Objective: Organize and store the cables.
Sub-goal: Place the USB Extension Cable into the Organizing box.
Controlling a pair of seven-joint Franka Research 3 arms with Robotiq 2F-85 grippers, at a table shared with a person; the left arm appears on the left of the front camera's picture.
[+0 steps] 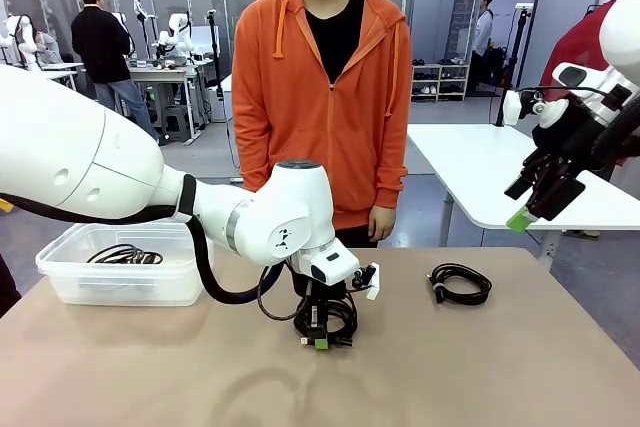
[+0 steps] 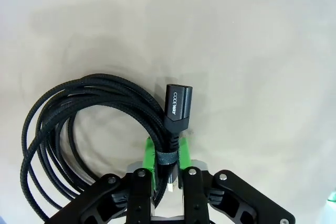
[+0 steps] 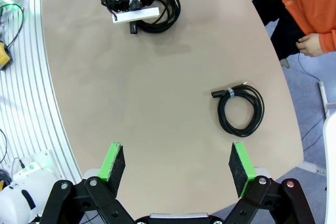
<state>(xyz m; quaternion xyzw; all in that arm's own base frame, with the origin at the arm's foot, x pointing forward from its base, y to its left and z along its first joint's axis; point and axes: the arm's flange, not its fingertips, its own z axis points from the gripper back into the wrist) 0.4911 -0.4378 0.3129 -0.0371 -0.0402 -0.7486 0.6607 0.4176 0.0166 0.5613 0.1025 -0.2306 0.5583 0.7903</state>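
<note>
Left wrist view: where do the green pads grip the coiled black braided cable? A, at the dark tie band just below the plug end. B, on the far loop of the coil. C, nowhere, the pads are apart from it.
A: the left gripper has its green pads closed on the coiled black braided cable right at the dark tie band, just below the plug end.

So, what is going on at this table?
The left tool is shut on a coiled black cable at its tie, in the middle of the table. The right tool hangs open above it. A second cable lies there, a third cable is in the clear bin. A person in orange stands opposite.
</note>
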